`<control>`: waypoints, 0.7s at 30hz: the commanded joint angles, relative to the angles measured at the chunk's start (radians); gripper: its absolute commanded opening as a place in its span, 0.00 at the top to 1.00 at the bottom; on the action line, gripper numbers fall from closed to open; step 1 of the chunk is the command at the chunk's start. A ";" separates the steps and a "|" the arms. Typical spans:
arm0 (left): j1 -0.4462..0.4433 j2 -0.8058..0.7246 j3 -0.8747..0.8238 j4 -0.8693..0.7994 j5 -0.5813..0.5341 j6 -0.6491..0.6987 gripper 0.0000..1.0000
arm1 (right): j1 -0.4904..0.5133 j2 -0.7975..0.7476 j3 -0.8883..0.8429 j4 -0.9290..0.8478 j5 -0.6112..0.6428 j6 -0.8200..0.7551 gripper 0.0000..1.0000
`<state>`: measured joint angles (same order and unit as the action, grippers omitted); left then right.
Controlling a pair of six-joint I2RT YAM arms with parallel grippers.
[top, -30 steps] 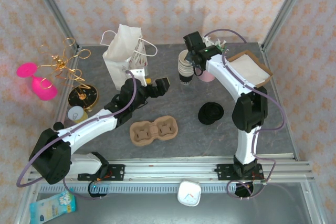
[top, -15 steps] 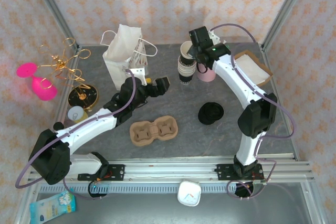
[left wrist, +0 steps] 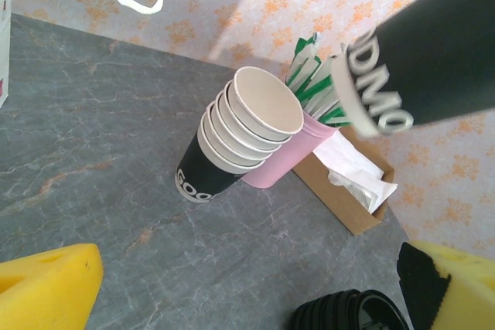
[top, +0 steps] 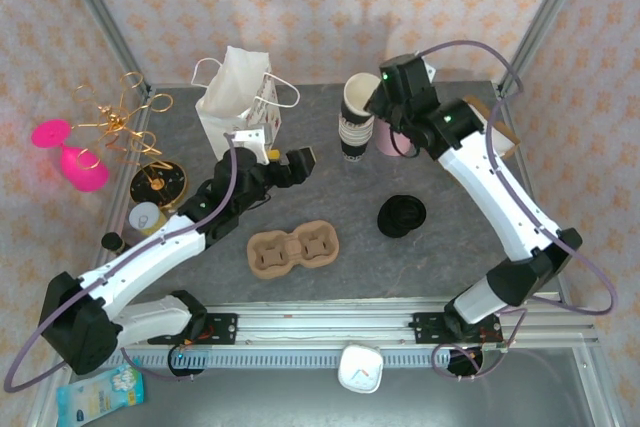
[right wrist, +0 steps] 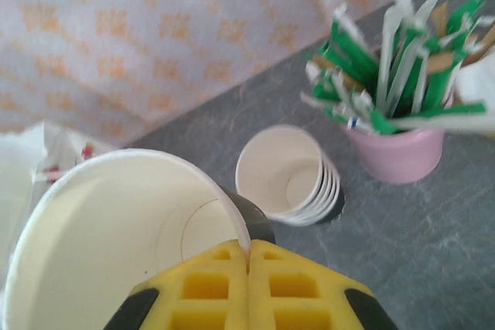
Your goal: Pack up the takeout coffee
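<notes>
Since a second ago the cup [right wrist: 108, 222] is lifting clear of the stack [right wrist: 288, 171], hanging above the table's [top: 450, 247] far edge, the right gripper [right wrist: 249, 260] clamping its rim. The left gripper [top: 290, 162] is waiting mid-table, jaws apart. Nothing is packed yet: carrier [top: 293, 249], lid [top: 402, 215] and bag [top: 232, 97] are sitting unused.

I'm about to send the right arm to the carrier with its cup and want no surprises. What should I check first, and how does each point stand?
1. Grip: right gripper shut on the rim of the held cup: ok.
2. Separation: held cup hangs apart from the cup stack: ok.
3. Target: both sockets of the cup carrier are empty: ok.
4. Other arm: left gripper open, holding nothing, not over the carrier: ok.
5. Obstacles: lids lie beside the carrier, apart from it: ok.
</notes>
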<state>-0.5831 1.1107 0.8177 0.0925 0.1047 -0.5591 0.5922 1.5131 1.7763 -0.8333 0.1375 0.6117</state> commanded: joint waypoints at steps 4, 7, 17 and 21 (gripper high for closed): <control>-0.007 -0.094 -0.025 -0.120 0.030 -0.015 0.01 | 0.060 -0.004 -0.223 0.009 -0.061 -0.039 1.00; -0.007 -0.113 -0.039 -0.150 0.014 -0.013 0.01 | 0.081 0.008 -0.354 0.134 -0.113 -0.055 1.00; -0.008 -0.115 -0.071 -0.140 0.009 -0.017 0.01 | 0.113 0.126 -0.486 0.362 -0.158 -0.074 1.00; -0.009 -0.106 -0.072 -0.142 0.003 -0.015 0.01 | 0.113 0.169 -0.477 0.380 -0.155 -0.078 1.00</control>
<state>-0.5831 1.0023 0.7559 -0.0376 0.1192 -0.5606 0.7044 1.6573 1.2938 -0.5137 -0.0238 0.5503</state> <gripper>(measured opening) 0.990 0.045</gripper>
